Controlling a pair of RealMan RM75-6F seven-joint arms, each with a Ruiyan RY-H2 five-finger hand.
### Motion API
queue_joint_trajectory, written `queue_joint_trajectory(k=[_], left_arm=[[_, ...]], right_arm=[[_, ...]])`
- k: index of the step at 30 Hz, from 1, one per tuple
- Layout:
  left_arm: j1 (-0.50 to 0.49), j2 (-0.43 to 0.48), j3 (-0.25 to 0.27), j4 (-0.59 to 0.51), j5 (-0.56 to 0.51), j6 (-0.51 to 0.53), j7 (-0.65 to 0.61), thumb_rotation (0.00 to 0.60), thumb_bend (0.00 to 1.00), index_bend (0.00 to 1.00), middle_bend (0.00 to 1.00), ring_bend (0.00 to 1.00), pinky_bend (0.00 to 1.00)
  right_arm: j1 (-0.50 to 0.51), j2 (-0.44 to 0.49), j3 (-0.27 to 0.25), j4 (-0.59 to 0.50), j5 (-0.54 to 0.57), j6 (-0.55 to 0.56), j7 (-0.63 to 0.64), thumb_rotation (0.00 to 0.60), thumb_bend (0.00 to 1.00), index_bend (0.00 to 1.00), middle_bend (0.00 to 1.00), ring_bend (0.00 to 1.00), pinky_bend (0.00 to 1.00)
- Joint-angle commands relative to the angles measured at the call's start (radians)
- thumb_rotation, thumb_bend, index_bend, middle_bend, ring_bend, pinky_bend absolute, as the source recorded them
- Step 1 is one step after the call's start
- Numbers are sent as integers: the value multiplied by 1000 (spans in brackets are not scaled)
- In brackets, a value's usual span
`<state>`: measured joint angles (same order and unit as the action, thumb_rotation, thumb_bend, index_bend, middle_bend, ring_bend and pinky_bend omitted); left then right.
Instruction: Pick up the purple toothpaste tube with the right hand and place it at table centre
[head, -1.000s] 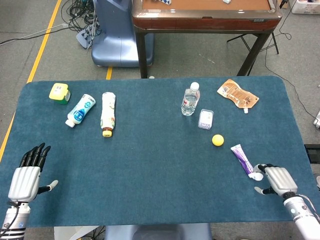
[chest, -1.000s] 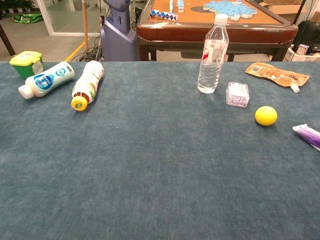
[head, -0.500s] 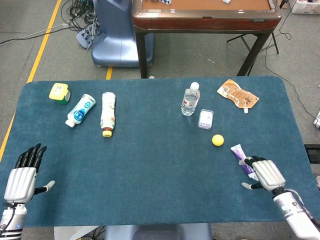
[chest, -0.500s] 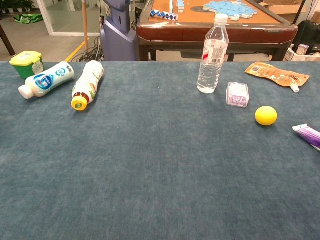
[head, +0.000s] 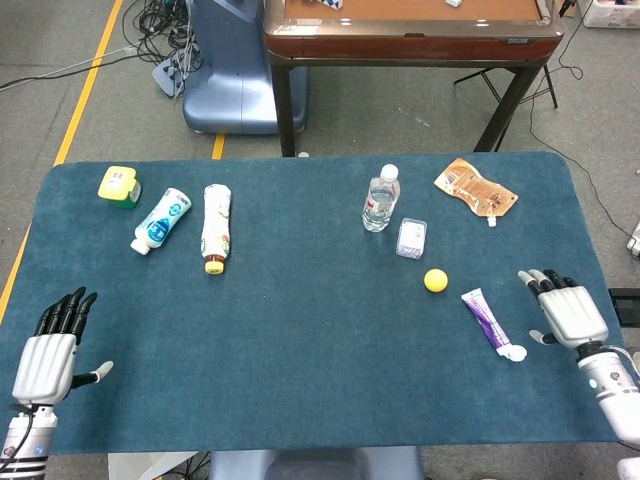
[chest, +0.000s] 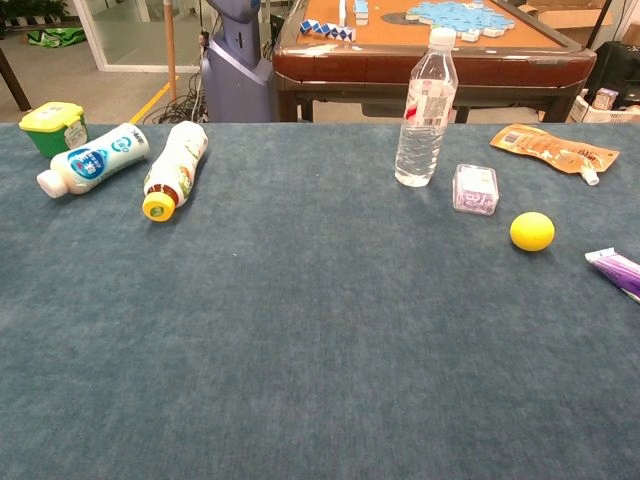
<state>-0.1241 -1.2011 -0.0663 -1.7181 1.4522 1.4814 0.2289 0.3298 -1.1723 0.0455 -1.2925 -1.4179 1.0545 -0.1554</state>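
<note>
Both hands empty, fingers spread: right hand beside purple toothpaste tube, left hand apart

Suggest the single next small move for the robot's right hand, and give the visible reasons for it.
Probably shift the right hand toward its own left until it is over the purple toothpaste tube with the white cap, then lower it. The hand is open, fingers spread, beside the tube and apart from it. The tube lies flat on the blue table, right of centre.
</note>
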Motion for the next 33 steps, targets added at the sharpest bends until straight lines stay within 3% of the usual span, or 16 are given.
queue_joint_trajectory(k=[1,7,17,26,33], left_arm=[[1,1,2,1,-3,-2,-4,600,88,0,0,5,57],[4,4,2,4,-6,-2,-13,600,88,0,0,5,57],[7,12,9,-1,-8,-8,-28,600,88,0,0,5,57],[13,22,12,-7,-2,-2,-47,600,88,0,0,5,57],[20,25,14,-4,-2,3,-56,600,88,0,0,5,57]], right_arm=[[27,-51,-2,59,11,-35,-42,600,0,18,93,70,213],[44,-122,-23,142,-11,-47,-81,600,0,0,13,9,165],[47,-223,-62,261,-94,14,-79,600,0,0,0,0,127],[56,-263,-72,247,-128,41,-74,600,0,0,0,0,127],[90,-295,-38,207,-108,21,-91,600,0,0,0,0,128]])
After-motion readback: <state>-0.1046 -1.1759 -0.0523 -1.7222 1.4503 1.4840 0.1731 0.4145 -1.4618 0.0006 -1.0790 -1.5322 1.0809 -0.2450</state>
